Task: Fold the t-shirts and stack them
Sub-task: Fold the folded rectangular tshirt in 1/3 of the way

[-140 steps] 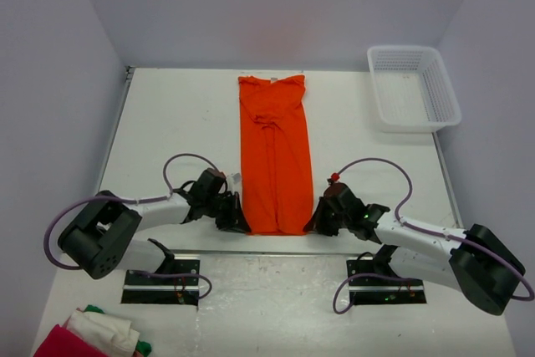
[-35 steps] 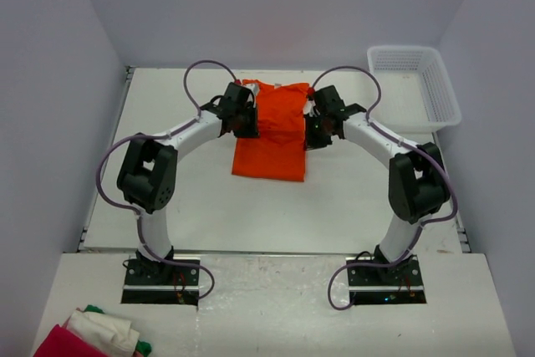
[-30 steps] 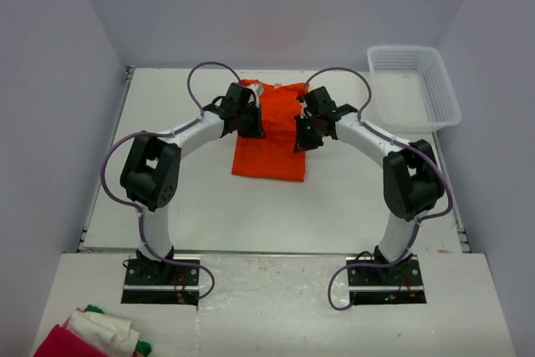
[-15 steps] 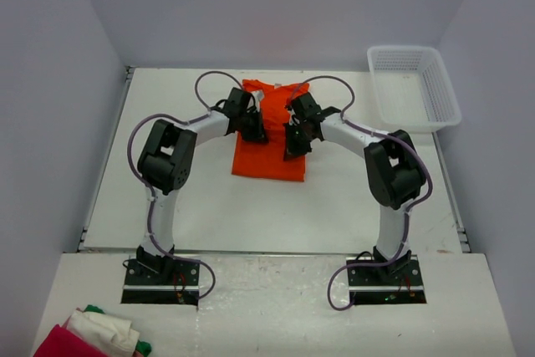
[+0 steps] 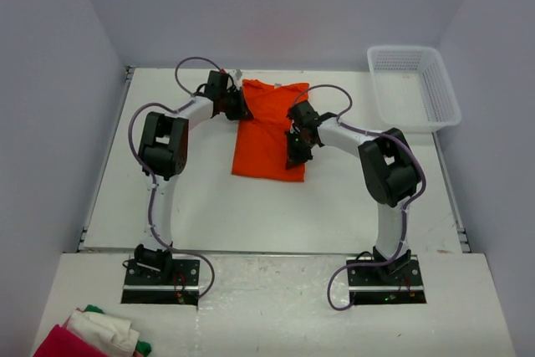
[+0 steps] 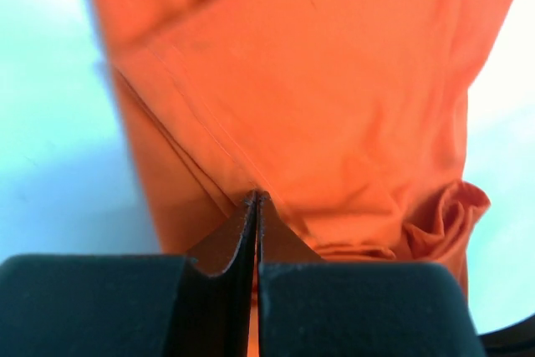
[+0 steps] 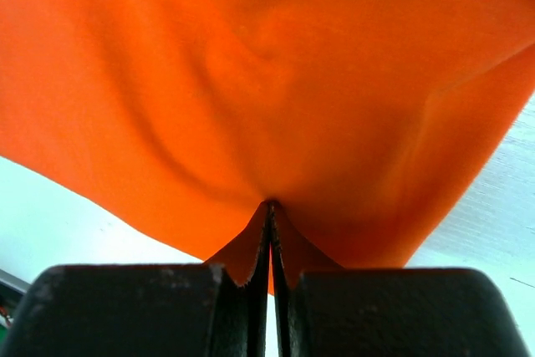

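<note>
One bright orange t-shirt (image 5: 266, 135) lies folded in half on the far middle of the white table (image 5: 192, 198). My left gripper (image 5: 237, 108) is at the shirt's far left edge, by the sleeve. Its jaws are pressed together on a crease of orange cloth (image 6: 334, 106) at the tips (image 6: 257, 196). My right gripper (image 5: 293, 150) is on the shirt's right edge, nearer the front. It is shut too, with the orange fabric (image 7: 276, 81) puckered into its tips (image 7: 270, 203).
A white mesh basket (image 5: 414, 87) stands at the far right corner. A red, white and green cloth pile (image 5: 88, 336) lies at the near left, beside the left arm's base plate (image 5: 163, 277). Grey walls close in the table on three sides.
Earlier the shirt lay long and both grippers held its near hem; it now lies folded in half. In the last half second my left gripper moved back and left, my right gripper slightly nearer.
</note>
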